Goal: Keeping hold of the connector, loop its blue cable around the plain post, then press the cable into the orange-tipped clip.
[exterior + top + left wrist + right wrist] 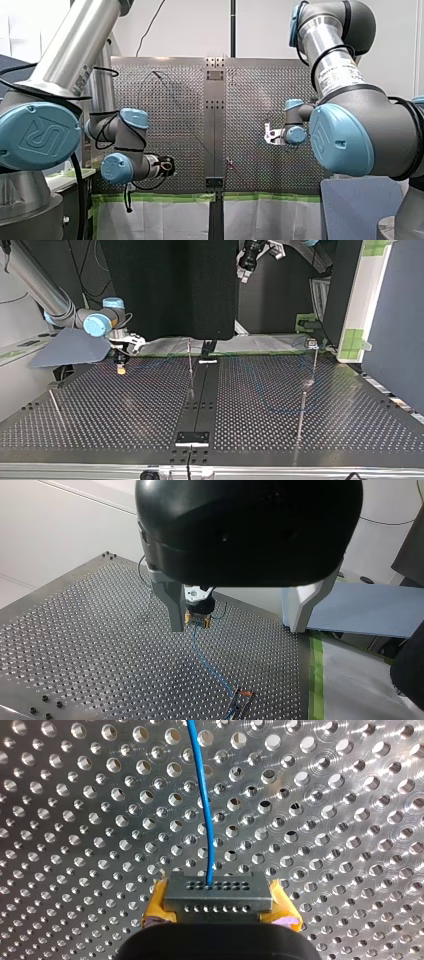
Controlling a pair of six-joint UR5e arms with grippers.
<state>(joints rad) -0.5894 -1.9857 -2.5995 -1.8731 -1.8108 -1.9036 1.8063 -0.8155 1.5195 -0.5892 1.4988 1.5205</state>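
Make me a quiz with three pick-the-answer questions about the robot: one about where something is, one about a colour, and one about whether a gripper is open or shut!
1. Where is the connector?
A) between my right gripper's yellow pads
B) on the floor
C) in a box

2. What colour is the cable?
A) red
B) blue
C) green

3. How is my left gripper?
A) open and empty
B) shut on the cable
C) shut on a ball

Answers:
1 A: the right wrist view shows the pads squeezing its sides.
2 B: a blue line leaves the connector.
3 A: the left wrist view shows its fingers wide apart, holding nothing.
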